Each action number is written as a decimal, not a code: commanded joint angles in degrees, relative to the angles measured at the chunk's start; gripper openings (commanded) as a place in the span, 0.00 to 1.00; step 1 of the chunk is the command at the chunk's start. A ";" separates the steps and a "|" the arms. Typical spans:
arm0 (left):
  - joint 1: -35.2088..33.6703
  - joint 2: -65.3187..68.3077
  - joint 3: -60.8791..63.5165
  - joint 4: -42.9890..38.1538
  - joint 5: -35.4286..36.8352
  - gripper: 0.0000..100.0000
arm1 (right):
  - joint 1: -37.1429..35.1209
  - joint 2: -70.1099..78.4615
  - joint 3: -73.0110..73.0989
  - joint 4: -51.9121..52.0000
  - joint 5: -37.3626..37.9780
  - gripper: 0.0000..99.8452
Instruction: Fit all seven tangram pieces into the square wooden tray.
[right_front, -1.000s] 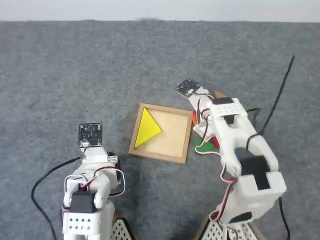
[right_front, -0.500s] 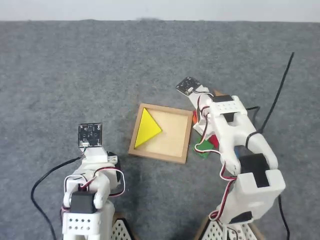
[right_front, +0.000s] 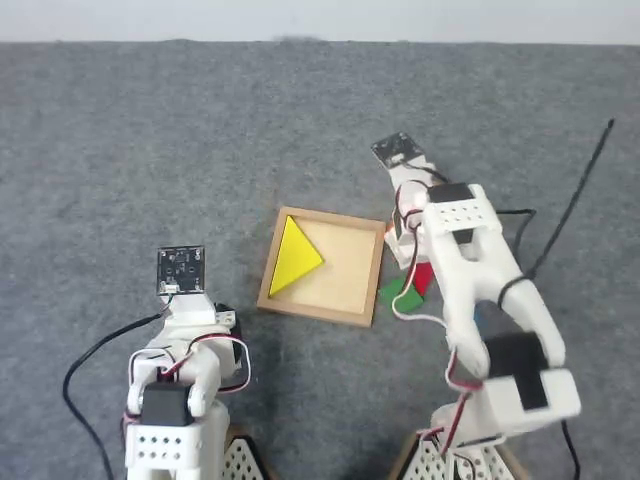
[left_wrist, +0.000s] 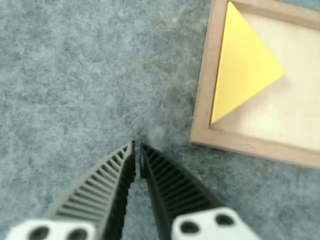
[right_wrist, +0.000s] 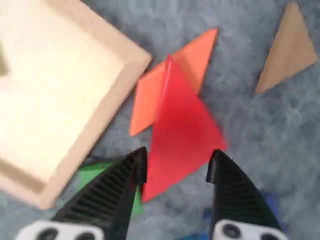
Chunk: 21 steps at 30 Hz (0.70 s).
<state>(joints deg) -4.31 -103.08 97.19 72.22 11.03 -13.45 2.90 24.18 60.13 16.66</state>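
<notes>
The square wooden tray (right_front: 375, 270) lies mid-table with a yellow triangle (right_front: 293, 255) in its left part. To the tray's right, beneath the right arm (right_front: 455, 225), lie a red triangle (right_front: 421, 278) and a green piece (right_front: 399, 294). In the right wrist view my right gripper (right_wrist: 176, 162) is open, its fingers either side of the red triangle (right_wrist: 180, 132), which overlaps an orange piece (right_wrist: 192, 52). A tan triangle (right_wrist: 287, 50) and the green piece (right_wrist: 95, 175) lie nearby. My left gripper (left_wrist: 136, 147) is shut and empty over the carpet beside the tray (left_wrist: 202, 95).
Grey carpet covers the table. A bit of a blue piece (right_wrist: 270, 207) shows by the right finger. The left arm (right_front: 180, 340) stands at the front left, away from the tray. A black cable (right_front: 570, 200) runs along the far right.
The right arm has swung back and to the right, away from the tray's edge, uncovering more of the red and green pieces. The left arm has not moved.
</notes>
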 joint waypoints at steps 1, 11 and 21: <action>-0.26 -1.14 -0.75 0.09 -0.53 0.01 | -3.21 -9.36 -2.29 5.23 -7.74 0.19; -0.26 -1.14 -0.75 0.09 -0.53 0.01 | 2.51 -7.16 -4.13 3.65 -1.49 0.22; -0.26 -1.14 -0.75 0.09 -0.53 0.01 | 6.81 11.82 -14.33 3.38 1.67 0.28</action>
<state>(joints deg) -4.31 -103.08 97.19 72.22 11.03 -8.44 11.60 15.74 65.05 16.92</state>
